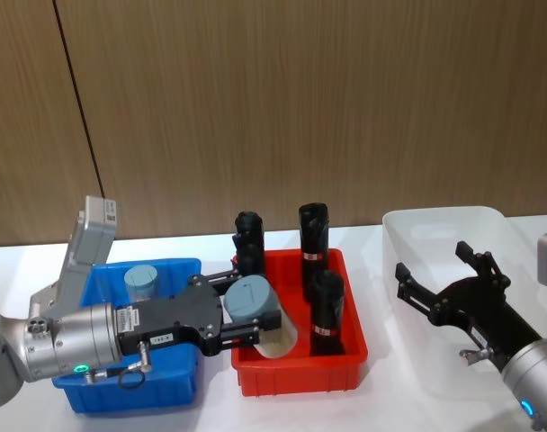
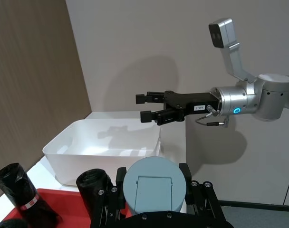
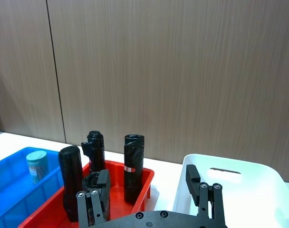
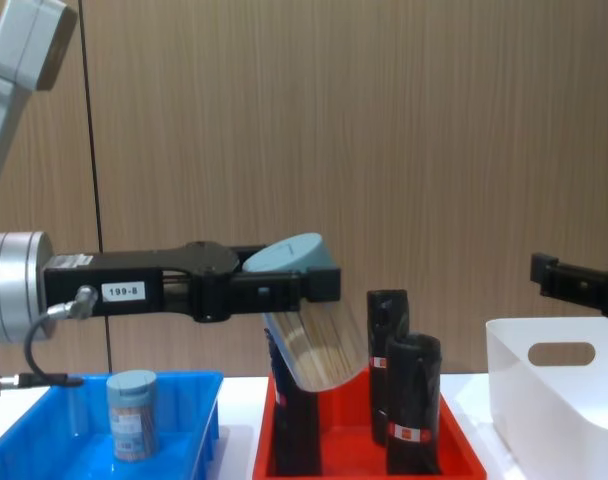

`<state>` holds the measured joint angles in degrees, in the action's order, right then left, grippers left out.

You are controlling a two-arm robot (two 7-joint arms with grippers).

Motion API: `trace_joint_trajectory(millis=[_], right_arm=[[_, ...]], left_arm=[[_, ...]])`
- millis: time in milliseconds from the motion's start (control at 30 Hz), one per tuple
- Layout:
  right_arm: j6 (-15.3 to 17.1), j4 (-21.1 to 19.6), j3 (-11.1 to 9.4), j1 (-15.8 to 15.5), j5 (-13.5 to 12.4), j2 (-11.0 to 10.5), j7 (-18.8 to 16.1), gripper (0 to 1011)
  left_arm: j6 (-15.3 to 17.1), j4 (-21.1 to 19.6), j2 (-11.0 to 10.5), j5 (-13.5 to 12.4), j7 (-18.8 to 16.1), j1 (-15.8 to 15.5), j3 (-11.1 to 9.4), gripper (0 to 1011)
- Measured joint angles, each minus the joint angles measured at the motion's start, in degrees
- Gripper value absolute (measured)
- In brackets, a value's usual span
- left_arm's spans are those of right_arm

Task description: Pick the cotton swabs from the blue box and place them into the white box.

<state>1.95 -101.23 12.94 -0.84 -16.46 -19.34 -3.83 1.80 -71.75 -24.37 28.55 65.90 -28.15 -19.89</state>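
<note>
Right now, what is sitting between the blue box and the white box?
The red bin holding black rolls sits between the blue box and the white box, seen in the head view.

On the bench (image 1: 381,360), the left box (image 1: 130,396), middle bin (image 1: 296,378) and right box (image 1: 435,219) stand in a row. One swab jar (image 1: 140,281) stands in the left box, left of the fingers (image 1: 242,336) of the left gripper (image 1: 253,310). Another jar (image 1: 249,295) sits between them, over the middle bin, before its rolls (image 1: 313,234).
</note>
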Motion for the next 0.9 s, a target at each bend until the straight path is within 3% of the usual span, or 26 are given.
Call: trace_joint_trajectory(millis=[533,900], right_arm=[[-0.09,0.00,-0.04,-0.01,0.06,-0.02,-0.32,1001],[1.03,-0.38,-0.64,0.16,0.16,-1.06,-3.24,1002]], left_arm=[[-1.39,0.65,0.04,0.50,0.87,-0.55,-0.43,661],[-1.69,0.79,-0.01,0.61,1.02,-0.64,-0.51,661]])
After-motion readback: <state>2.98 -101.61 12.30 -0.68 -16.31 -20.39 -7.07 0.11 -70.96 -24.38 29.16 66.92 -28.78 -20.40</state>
